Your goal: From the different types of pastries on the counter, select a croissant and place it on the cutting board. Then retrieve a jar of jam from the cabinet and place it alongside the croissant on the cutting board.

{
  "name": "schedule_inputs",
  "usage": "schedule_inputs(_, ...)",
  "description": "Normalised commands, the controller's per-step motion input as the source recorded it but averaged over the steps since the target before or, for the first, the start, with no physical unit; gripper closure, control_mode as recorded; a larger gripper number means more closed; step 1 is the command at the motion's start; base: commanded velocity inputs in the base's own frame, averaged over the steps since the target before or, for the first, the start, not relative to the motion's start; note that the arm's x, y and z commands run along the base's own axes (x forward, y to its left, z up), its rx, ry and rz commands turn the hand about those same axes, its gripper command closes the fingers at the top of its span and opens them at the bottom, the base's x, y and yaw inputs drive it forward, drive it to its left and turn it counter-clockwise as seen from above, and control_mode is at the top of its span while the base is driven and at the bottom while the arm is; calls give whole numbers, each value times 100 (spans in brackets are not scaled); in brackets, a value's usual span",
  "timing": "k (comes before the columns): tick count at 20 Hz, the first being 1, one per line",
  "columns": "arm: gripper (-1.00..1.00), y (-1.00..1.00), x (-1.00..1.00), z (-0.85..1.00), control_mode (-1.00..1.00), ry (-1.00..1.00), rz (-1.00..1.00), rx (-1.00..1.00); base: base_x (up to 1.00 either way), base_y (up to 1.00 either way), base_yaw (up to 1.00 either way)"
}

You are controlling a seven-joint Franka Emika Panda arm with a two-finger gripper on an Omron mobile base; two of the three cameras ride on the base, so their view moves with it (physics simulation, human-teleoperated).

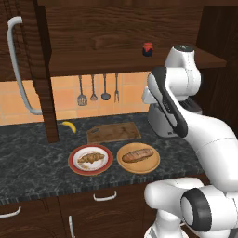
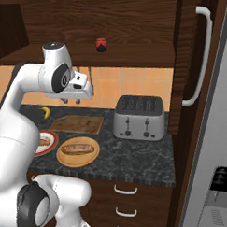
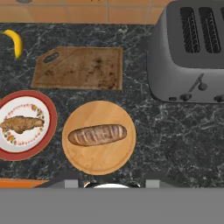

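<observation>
The croissant (image 3: pixel 21 124) lies on a white plate with a red rim (image 3: pixel 49 127), left of the brown loaf (image 3: pixel 97 134) on its round wooden plate (image 3: pixel 99 164). Behind them the cutting board (image 3: pixel 81 68) lies bare on the dark counter (image 3: pixel 175 135). My gripper (image 2: pixel 73 101) hangs high above the counter, pointing down over the loaf's plate, open with nothing between its fingers. The jar of jam (image 1: pixel 148 49) stands on the shelf of the open cabinet (image 1: pixel 125 62), well above the gripper. From the left base view the croissant (image 1: pixel 90 159) and board (image 1: pixel 113 133) sit left of the arm.
A grey toaster (image 3: pixel 192 52) stands right of the board. A yellow banana (image 3: pixel 16 42) lies at the back left. The cabinet door (image 1: pixel 28 56) with its long grey handle hangs open on the left. Utensils (image 1: pixel 97 90) hang on the tiled wall. A fridge (image 2: pixel 216 167) is at the right.
</observation>
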Motion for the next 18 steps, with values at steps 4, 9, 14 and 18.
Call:
schedule_inputs(4,-100,0,-4,0,-100,1,3,0,0,0,0)
schedule_inputs(9,-100,15,-12,-12,-100,0,9,-2,0,0,0)
schedule_inputs(14,-100,1,-32,-7,-100,-7,18,2,0,0,0)
schedule_inputs(18,-100,3,-13,0,-100,0,38,6,0,0,0)
